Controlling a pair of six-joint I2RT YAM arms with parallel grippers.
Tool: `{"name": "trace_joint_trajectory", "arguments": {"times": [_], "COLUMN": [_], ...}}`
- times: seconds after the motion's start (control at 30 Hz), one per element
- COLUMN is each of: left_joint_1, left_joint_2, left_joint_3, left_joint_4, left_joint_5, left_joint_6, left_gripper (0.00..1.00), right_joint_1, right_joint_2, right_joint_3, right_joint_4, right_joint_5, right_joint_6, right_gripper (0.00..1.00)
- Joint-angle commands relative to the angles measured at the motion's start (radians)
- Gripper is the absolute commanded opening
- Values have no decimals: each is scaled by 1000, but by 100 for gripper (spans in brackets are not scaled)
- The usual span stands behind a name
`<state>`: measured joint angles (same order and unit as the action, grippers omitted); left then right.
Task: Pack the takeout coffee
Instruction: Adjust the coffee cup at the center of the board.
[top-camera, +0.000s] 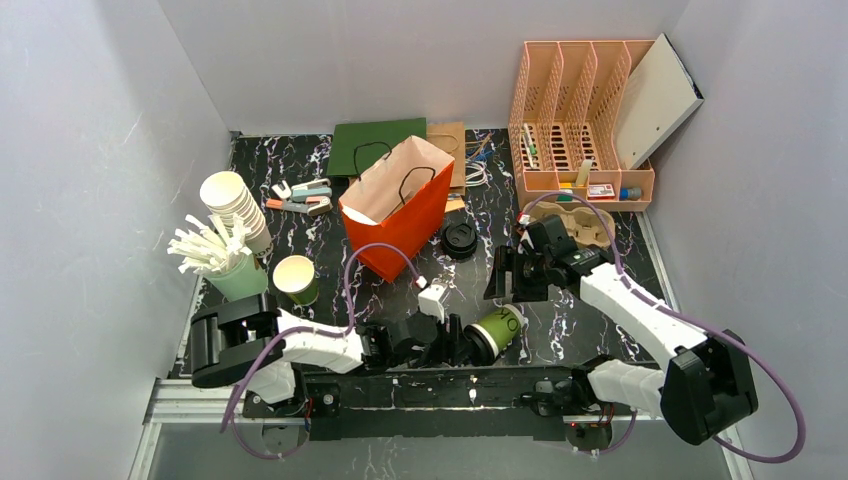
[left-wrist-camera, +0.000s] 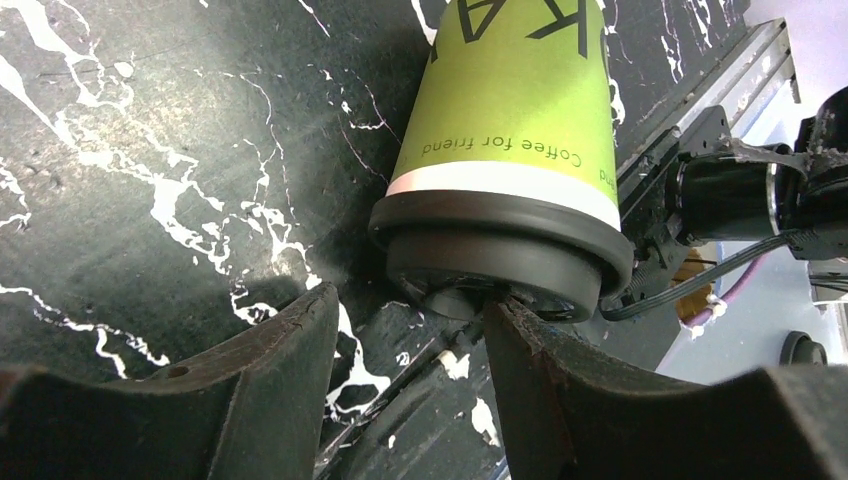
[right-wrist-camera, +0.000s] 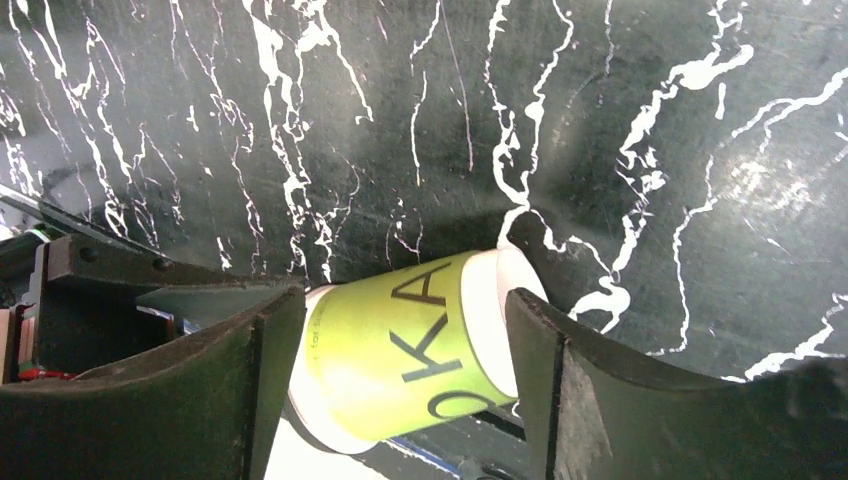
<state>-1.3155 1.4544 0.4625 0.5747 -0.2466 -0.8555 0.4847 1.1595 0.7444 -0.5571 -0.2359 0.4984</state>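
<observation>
your takeout coffee (top-camera: 497, 332) is lying on its side on the marble table (top-camera: 560, 342), around 5 o'clock from the orange paper bag (top-camera: 397, 205), with its black lid (left-wrist-camera: 500, 240) facing 8 o'clock. your left gripper (left-wrist-camera: 410, 305) is right at the lid, jaws partway apart and holding nothing. your right gripper (right-wrist-camera: 405, 300) hovers at the cup's 12 o'clock, spread wide.

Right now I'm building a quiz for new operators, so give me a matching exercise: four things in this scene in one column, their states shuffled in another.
Things:
1. takeout coffee
2. orange bag
3. lidless green cup
4. loose black lid

States:
A. standing, mouth open
B. lying on its side
C. flat, on no cup
D. upright, cream inside showing

Pairs: 1-B, 2-A, 3-D, 4-C
</observation>
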Motion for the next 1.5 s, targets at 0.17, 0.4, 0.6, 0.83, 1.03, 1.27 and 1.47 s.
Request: {"name": "trace_joint_trajectory", "arguments": {"times": [0.17, 0.4, 0.6, 0.83, 1.03, 1.27, 1.47], "left_joint_1": [85, 186, 194, 195, 194, 194, 194], "left_joint_2": [63, 101, 82, 38, 51, 45, 11], "left_joint_3": [73, 157, 167, 151, 161, 143, 129], "left_joint_4": [11, -50, -17, 29, 28, 25, 19], "left_joint_5": [-91, -92, -24, 17, 17, 21, 31], "left_joint_6": [16, 56, 99, 115, 121, 106, 86], "left_gripper": [53, 54, 56, 57, 57, 57, 57], "right_joint_1": [-1, -3, -2, -1, -1, -3, -8], "right_joint_2": [-102, -96, -55, -32, -31, -52, -61], "right_joint_3": [62, 29, 1, 1, 8, 49, 86], "right_joint_4": [-97, -88, -25, -15, -1, -44, -55], "right_joint_5": [114, 144, 185, 215, 197, 282, 399], "right_joint_6": [44, 68, 89, 115, 106, 95, 78], "right_gripper": [95, 96, 96, 95, 95, 98, 86]}}
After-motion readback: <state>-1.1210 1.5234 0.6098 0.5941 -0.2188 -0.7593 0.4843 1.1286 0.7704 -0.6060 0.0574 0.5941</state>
